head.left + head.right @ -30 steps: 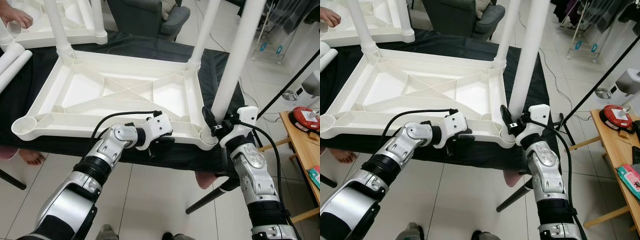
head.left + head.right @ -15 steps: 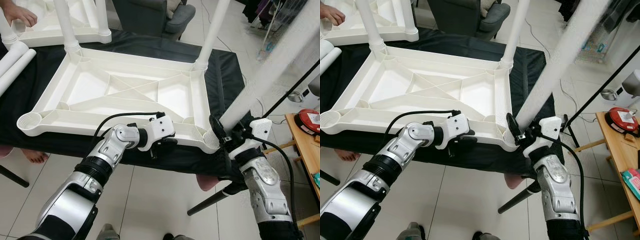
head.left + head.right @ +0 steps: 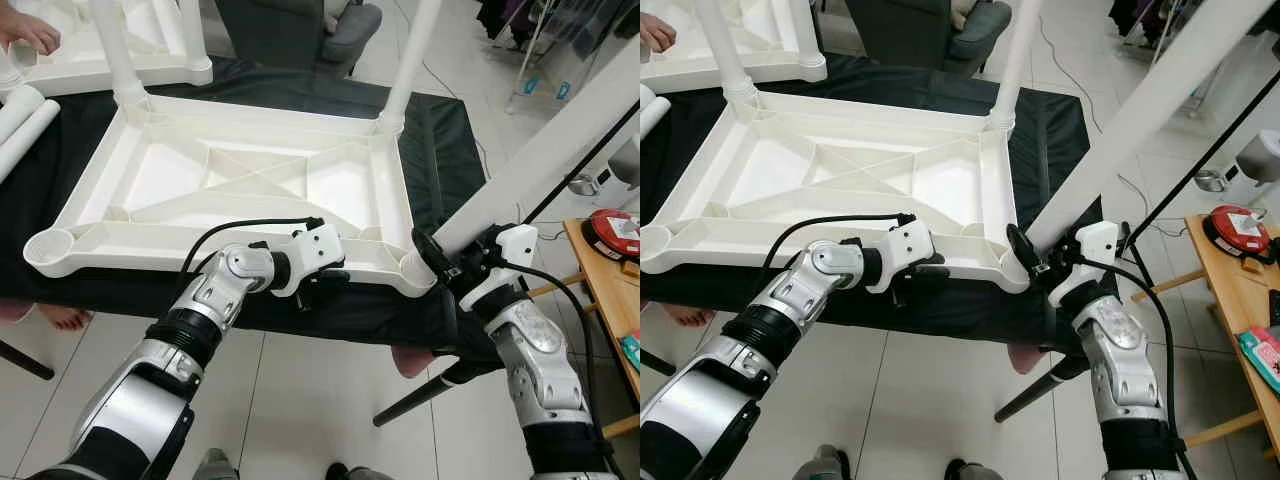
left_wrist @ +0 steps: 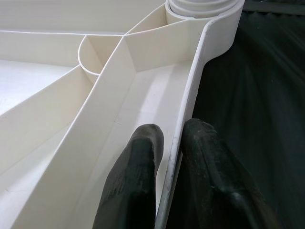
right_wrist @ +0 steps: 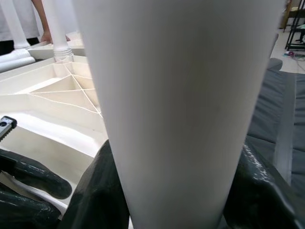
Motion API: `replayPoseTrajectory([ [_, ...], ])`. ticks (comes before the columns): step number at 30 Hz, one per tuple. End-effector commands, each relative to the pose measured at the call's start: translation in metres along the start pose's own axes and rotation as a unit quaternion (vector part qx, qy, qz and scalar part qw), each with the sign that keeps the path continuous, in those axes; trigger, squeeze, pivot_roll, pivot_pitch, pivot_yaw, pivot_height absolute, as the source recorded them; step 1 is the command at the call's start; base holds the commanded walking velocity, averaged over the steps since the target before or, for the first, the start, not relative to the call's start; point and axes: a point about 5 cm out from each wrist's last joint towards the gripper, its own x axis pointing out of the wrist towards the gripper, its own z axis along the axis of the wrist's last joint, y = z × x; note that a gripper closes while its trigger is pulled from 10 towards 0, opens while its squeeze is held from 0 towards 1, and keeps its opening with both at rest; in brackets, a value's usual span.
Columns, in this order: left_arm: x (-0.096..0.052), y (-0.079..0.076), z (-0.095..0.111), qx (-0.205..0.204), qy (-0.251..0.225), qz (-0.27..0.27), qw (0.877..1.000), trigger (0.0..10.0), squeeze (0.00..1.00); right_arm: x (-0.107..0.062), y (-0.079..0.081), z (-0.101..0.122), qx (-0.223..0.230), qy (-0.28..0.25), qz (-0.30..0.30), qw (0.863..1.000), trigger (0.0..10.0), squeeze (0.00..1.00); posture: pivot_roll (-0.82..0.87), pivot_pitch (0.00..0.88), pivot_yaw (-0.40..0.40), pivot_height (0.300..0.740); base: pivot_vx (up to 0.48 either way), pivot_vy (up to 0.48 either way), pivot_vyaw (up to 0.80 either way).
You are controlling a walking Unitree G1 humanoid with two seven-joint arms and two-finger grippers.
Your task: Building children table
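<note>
The step in hand is fitting a leg into the near right corner of the upturned white tabletop [image 3: 240, 190], which lies underside up on a black cloth [image 3: 440, 140] over a work surface. Two legs already stand upright in the far corners [image 3: 412, 60]; the near left socket [image 3: 45, 252] is open and empty.

The right gripper [image 3: 447, 268] is clamped round the lower end of a long white leg [image 3: 540, 160]; its black fingers [image 5: 95, 191] wrap both sides of the tube in the wrist view. The leg's foot sits at the near right socket [image 3: 412, 268], but the tube leans steeply outward to the robot's right rather than standing upright. Whether the foot is inside the socket or only resting against its rim cannot be made out.

The left gripper [image 4: 164, 157] pinches the near rim of the tabletop, one finger inside the wall and one outside, a little way along from that socket, steadying the piece.

In my judgement the next move calls for swinging the leg upright over the socket and pressing or twisting it home while the left arm holds the top against sliding on the cloth.

Spare legs [image 3: 25, 110] lie at the far left, beside a second tabletop [image 3: 110, 70] where a person's hand [image 3: 30, 30] rests.
</note>
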Motion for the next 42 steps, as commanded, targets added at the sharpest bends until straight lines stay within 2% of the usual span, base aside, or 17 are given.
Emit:
replayPoseTrajectory([
  [1, -0.005, 0.009, -0.003, -0.001, 0.011, 0.043, 0.999, 10.0, 0.00, -0.025, 0.009, -0.071, 0.061, 0.189, -0.004, 0.980, 10.0, 0.00, 0.14, 0.162, -0.009, 0.740, 0.000, 0.000, 0.00],
  [2, -0.005, 0.009, -0.003, -0.001, 0.011, 0.043, 0.999, 10.0, 0.00, -0.022, 0.007, -0.070, 0.053, 0.198, 0.001, 0.979, 10.0, 0.00, 0.14, 0.161, -0.010, 0.740, 0.000, 0.000, 0.00],
  [6, -0.005, 0.010, -0.003, -0.002, 0.011, 0.045, 0.999, 10.0, 0.00, -0.012, 0.007, -0.064, 0.091, 0.211, 0.023, 0.973, 10.0, 0.00, 0.15, 0.160, -0.014, 0.740, 0.000, 0.000, 0.00],
  [7, -0.005, 0.010, -0.003, -0.002, 0.011, 0.045, 0.999, 10.0, 0.00, -0.011, 0.008, -0.064, 0.086, 0.208, 0.026, 0.974, 10.0, 0.00, 0.15, 0.160, -0.014, 0.740, 0.000, 0.000, 0.00],
  [14, -0.007, 0.010, -0.004, -0.004, 0.013, 0.047, 0.999, 10.0, 0.00, -0.015, 0.011, -0.072, 0.094, 0.226, 0.039, 0.969, 10.0, 0.00, 0.15, 0.161, -0.016, 0.740, 0.000, 0.000, 0.00],
  [17, -0.007, 0.010, -0.004, -0.004, 0.013, 0.047, 0.999, 10.0, 0.00, -0.019, 0.012, -0.077, 0.099, 0.238, 0.037, 0.965, 10.0, 0.00, 0.15, 0.163, -0.014, 0.740, 0.000, 0.000, 0.00],
  [21, -0.007, 0.010, -0.004, -0.003, 0.013, 0.046, 0.999, 10.0, 0.00, -0.020, 0.007, -0.083, 0.079, 0.247, -0.014, 0.966, 10.0, 0.00, 0.15, 0.163, -0.012, 0.740, 0.000, 0.000, 0.00],
  [23, -0.007, 0.010, -0.004, -0.003, 0.013, 0.046, 0.999, 10.0, 0.00, -0.020, 0.007, -0.083, 0.079, 0.247, -0.014, 0.966, 10.0, 0.00, 0.15, 0.163, -0.012, 0.740, 0.000, 0.000, 0.00],
  [24, -0.007, 0.010, -0.004, -0.004, 0.012, 0.046, 0.999, 10.0, 0.00, -0.020, 0.003, -0.088, 0.076, 0.253, -0.082, 0.961, 10.0, 0.00, 0.15, 0.163, -0.012, 0.740, 0.000, 0.000, 0.00],
  [26, -0.006, 0.010, -0.004, -0.004, 0.012, 0.045, 0.999, 10.0, 0.00, -0.022, 0.001, -0.095, 0.074, 0.257, -0.161, 0.950, 10.0, 0.00, 0.15, 0.163, -0.012, 0.740, 0.000, 0.000, 0.00],
  [27, -0.006, 0.010, -0.004, -0.004, 0.012, 0.045, 0.999, 10.0, 0.00, -0.022, 0.001, -0.095, 0.074, 0.257, -0.161, 0.950, 10.0, 0.00, 0.15, 0.163, -0.012, 0.740, 0.000, 0.000, 0.00],
  [29, -0.006, 0.009, -0.004, -0.005, 0.011, 0.044, 0.999, 10.0, 0.00, -0.025, 0.003, -0.099, 0.076, 0.256, -0.226, 0.937, 10.0, 0.00, 0.15, 0.163, -0.012, 0.740, 0.000, 0.000, 0.00],
  [35, -0.006, 0.009, -0.003, -0.005, 0.011, 0.045, 0.999, 10.0, 0.00, -0.028, 0.007, -0.101, 0.086, 0.245, -0.273, 0.926, 10.0, 0.00, 0.15, 0.161, -0.012, 0.740, 0.000, 0.000, 0.00],
  [38, -0.004, 0.010, -0.002, -0.006, 0.009, 0.047, 0.999, 10.0, 0.00, -0.032, 0.010, -0.107, 0.094, 0.258, -0.320, 0.907, 10.0, 0.00, 0.15, 0.160, -0.012, 0.740, 0.000, 0.000, 0.00],
  [39, -0.004, 0.010, -0.002, -0.006, 0.009, 0.047, 0.999, 10.0, 0.00, -0.032, 0.010, -0.107, 0.094, 0.258, -0.320, 0.907, 10.0, 0.00, 0.15, 0.160, -0.012, 0.740, 0.000, 0.000, 0.00],
  [41, -0.004, 0.010, -0.001, -0.007, 0.008, 0.048, 0.999, 10.0, 0.00, -0.033, 0.011, -0.108, 0.086, 0.265, -0.340, 0.898, 10.0, 0.00, 0.15, 0.160, -0.012, 0.740, 0.000, 0.000, 0.00],
  [42, -0.003, 0.010, 0.000, -0.008, 0.006, 0.048, 0.999, 10.0, 0.00, -0.034, 0.014, -0.109, 0.081, 0.270, -0.366, 0.887, 10.0, 0.00, 0.15, 0.160, -0.013, 0.740, 0.000, 0.000, 0.00],
])
